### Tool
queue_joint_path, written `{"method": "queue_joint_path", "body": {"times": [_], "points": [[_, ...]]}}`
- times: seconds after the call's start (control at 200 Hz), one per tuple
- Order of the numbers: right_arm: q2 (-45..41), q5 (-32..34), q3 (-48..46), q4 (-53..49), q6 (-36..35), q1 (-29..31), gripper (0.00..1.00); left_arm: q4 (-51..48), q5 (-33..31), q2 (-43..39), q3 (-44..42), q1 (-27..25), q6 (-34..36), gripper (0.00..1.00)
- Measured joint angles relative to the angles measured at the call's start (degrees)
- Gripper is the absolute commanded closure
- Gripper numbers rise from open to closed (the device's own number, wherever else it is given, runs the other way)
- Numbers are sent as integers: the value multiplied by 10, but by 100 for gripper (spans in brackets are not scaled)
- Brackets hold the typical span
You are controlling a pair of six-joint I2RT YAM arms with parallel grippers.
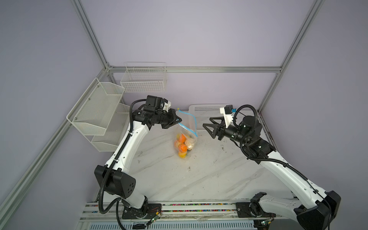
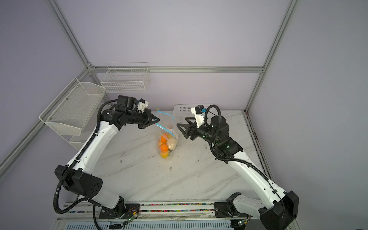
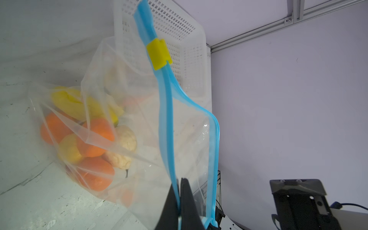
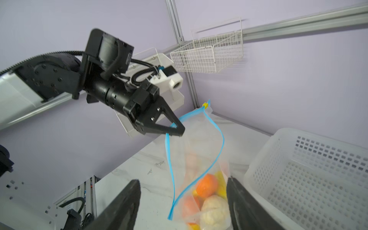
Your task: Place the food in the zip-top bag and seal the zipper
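Near the rear edge of the marble table (image 1: 199,179), the limp transparent zip-top bag (image 3: 129,83) of orange and yellow toy food (image 3: 95,137) is held by its light-blue zipper strip (image 3: 165,111) in the clamped left gripper (image 1: 178,120). The right gripper (image 1: 207,122) is spread, empty. That stiffer strip is judged the best hold.

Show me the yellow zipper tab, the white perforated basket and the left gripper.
yellow zipper tab (image 3: 159,54): left wrist view, tab's middle.
white perforated basket (image 4: 328,153): right wrist view, perforated wall.
left gripper (image 4: 178,130): right wrist view, fingertips shut on zipper (image 4: 169,159).
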Motion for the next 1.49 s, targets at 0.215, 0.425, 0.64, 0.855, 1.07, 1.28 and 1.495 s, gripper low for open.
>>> {"method": "queue_joint_path", "body": {"times": [0.215,0.425,0.64,0.855,1.07,1.28,1.495], "points": [[-10,34,-131,85,11,42,34,6,0,0,-1,2,0,100],[22,58,-148,160,15,60,38,19,1,0,-10,2,-1,100],[62,65,-148,212,17,81,38,21,1,0,-10,3,-1,100],[89,88,-124,213,10,90,46,21,1,0,-10,5,-1,100],[97,96,-74,188,-14,91,60,21,1,0,-10,8,-1,100],[111,93,-70,174,-13,91,57,21,2,0,-10,12,-1,100],[114,93,-77,170,-11,91,61,21,3,0,-10,14,0,100]]}}
